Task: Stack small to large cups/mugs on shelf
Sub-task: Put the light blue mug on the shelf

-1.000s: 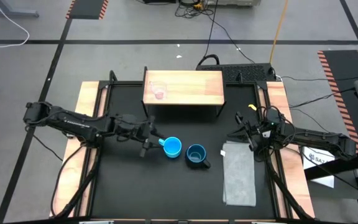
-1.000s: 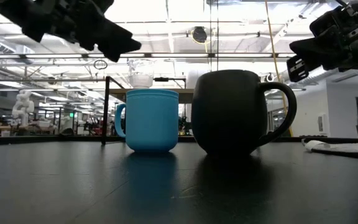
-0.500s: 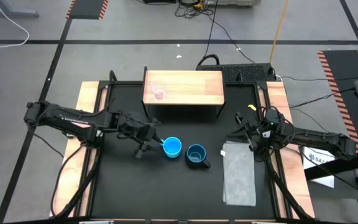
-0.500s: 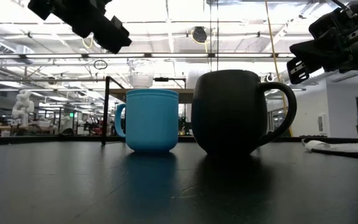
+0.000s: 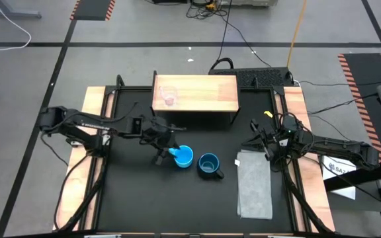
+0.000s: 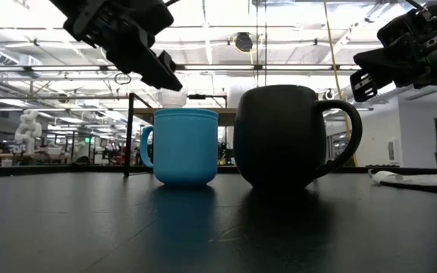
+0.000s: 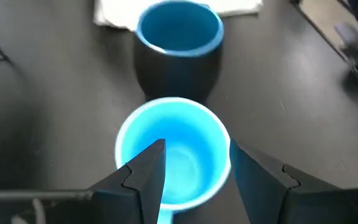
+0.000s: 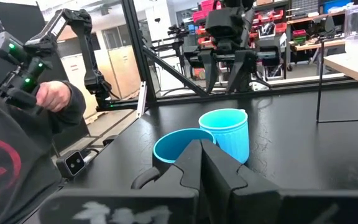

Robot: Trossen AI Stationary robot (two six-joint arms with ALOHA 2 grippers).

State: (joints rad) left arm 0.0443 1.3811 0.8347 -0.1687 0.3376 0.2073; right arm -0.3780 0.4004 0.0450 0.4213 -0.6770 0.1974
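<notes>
On the near half of the black tabletop (image 5: 137, 192), a folded grey cloth (image 5: 254, 184) lies flat at the right, close to the table's front edge. Just left of it stand two mugs side by side: a dark navy ceramic mug with a blue interior (image 5: 208, 164) and, to its left, a light-blue plastic mug (image 5: 183, 157), close together, though whether they touch cannot be told. Both sit upright on the table.

Over the light-blue mug hangs the left gripper (image 5: 165, 149), its two dark fingers (image 7: 146, 171) spread apart (the wrist camera shows one finger over the mug's mouth and the other outside its rim, with the navy mug (image 7: 179, 53) just past it). From table level the gripper (image 6: 152, 67) appears above and slightly left of the light-blue mug (image 6: 184, 145), clear of its rim.

At the right edge of the table, the right gripper (image 5: 262, 145) waits off the surface, its fingers together, with both mugs in its wrist camera's sight.

Farther back stands the low rectangular shelf with a light wooden top on a black metal frame (image 5: 204, 94). On the left part of its top sits a tiny clear plastic cup (image 5: 169, 96), upright, well apart from both mugs.
</notes>
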